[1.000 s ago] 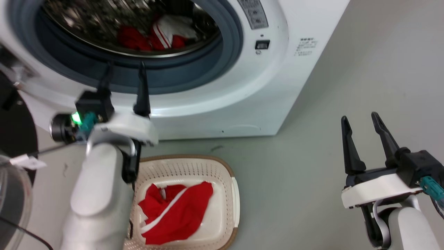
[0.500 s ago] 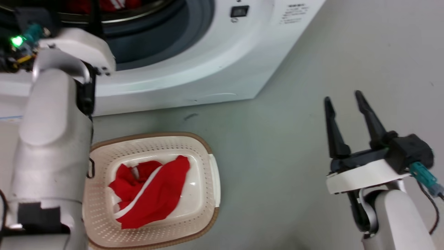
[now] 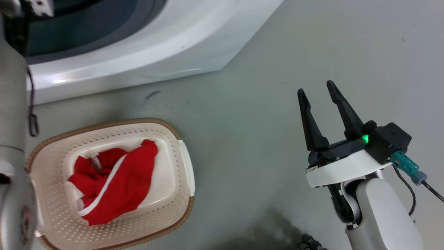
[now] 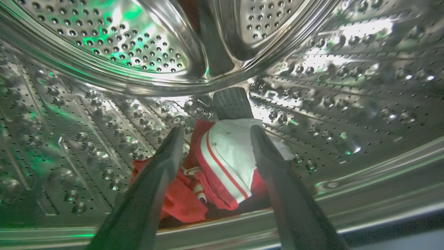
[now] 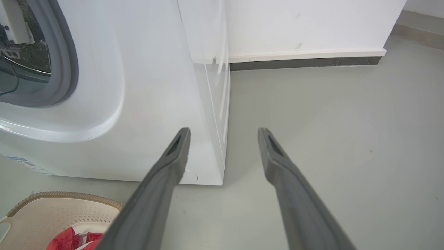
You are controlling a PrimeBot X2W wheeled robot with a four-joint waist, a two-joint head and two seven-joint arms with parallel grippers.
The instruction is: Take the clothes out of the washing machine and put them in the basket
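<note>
Left wrist view: left gripper [image 4: 216, 127], fingers [image 4: 161, 166] apart, inside the washing machine [image 4: 104, 52], aimed at clothes [image 4: 229, 156].

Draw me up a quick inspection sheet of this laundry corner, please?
Surface: smooth grey floor, one dark scuff mark.
Job's things: white front-loading washing machine; red-and-white garment lying in its perforated steel drum; red white-striped garment in cream perforated plastic basket.
Clutter: nothing seen.
End effectors: left end effector open, inside drum, pointing at garment; right end effector open, empty, above floor.
Cables: black cable with teal connector at right wrist.
Surroundings: white wall, dark skirting.
</note>
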